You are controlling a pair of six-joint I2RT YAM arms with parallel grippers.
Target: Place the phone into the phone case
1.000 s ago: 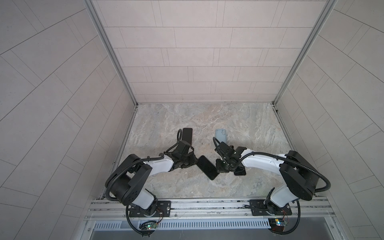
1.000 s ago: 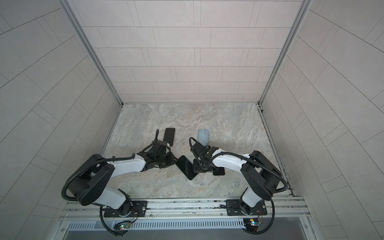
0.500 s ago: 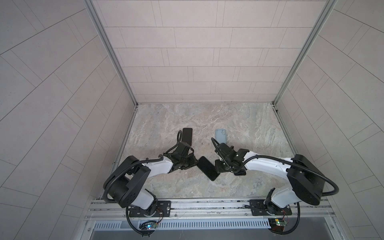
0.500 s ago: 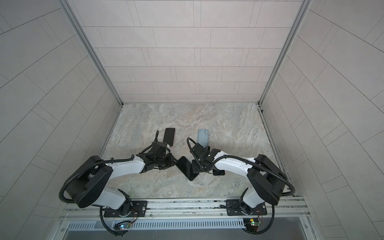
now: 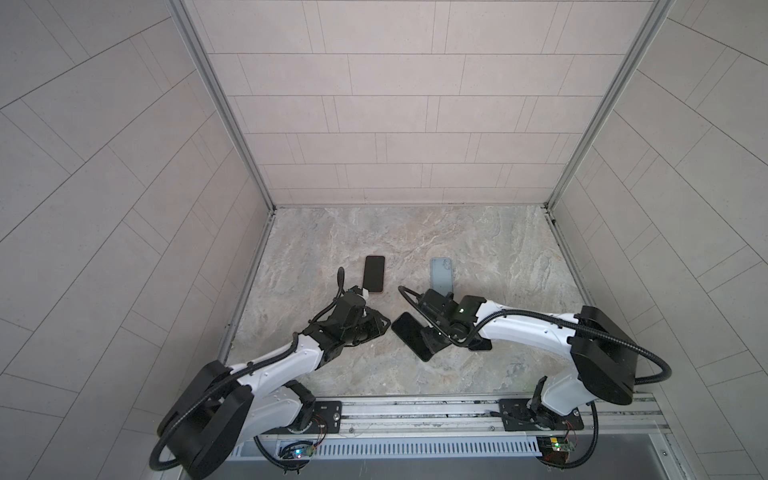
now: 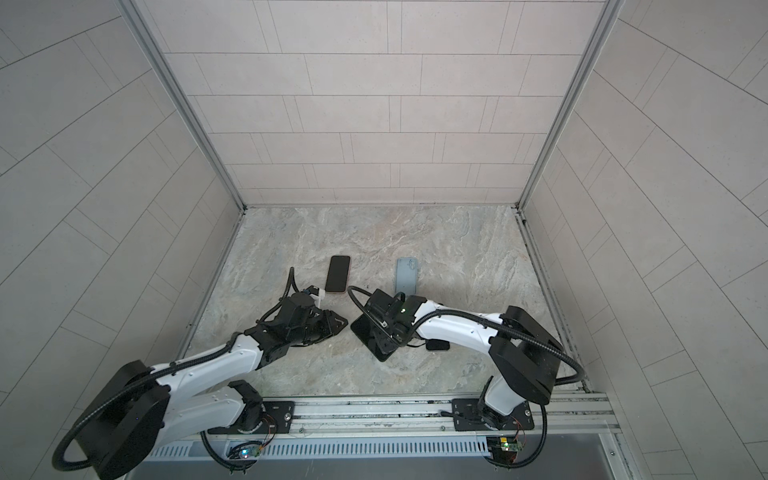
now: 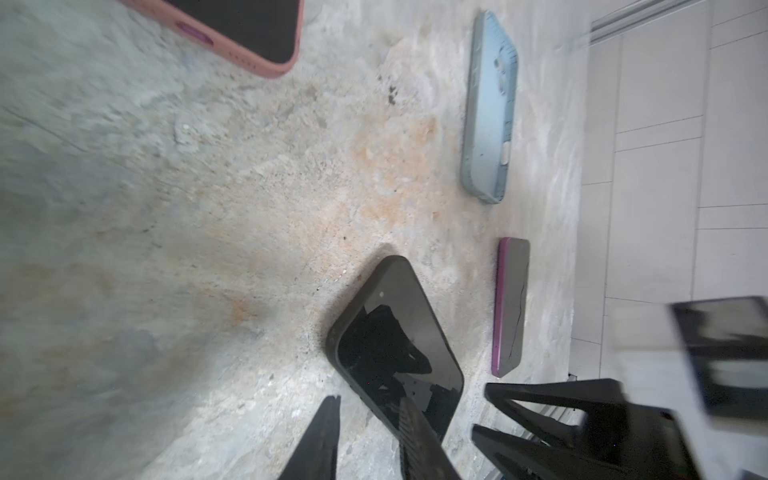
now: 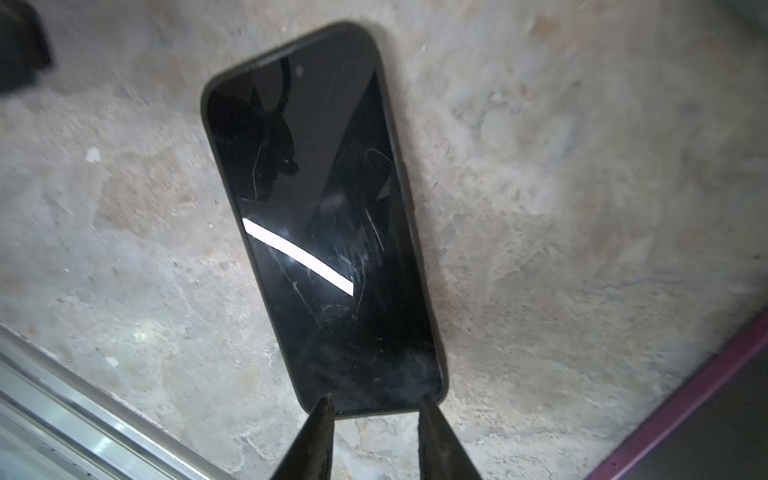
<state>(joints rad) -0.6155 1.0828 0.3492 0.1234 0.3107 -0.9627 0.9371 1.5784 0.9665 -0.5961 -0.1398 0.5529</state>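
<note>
Compared with a second back: wider jaws on the right hand (image 8: 376, 399), that hand further left over the phone, the left arm drawn back, same diagonal lie for the phone (image 8: 320, 216). Parted partway now with nothing clamped, both tips poised over the phone's near end; can't tell whether touching the glass or just above it. Over on the left hand (image 5: 380, 324): also partly open and empty, parked just beside the phone's other end. Out to the phone itself: flat on the desk (image 5: 478, 249), screen up, between the two hands, with a dark rim around it, apparently the phone case (image 7: 331, 340). Reads as the last seating step, probably.

To do it well: press straight down near the end and corners, never sideways, and keep the left hand close as a stop against sliding. Check for a flush rim all round before backing off; no way to confirm the hidden corners from here.

Round the edges: a purple phone (image 7: 509, 307) close by the right hand, a blue case (image 5: 441, 276) and a pink-cased phone (image 5: 374, 273) further back, all apart from the work. Loads of bare desk toward the back wall (image 5: 407, 124), less toward the front rail (image 5: 415, 409), so lift straight up and clear rather than sweeping out toward the purple one.
</note>
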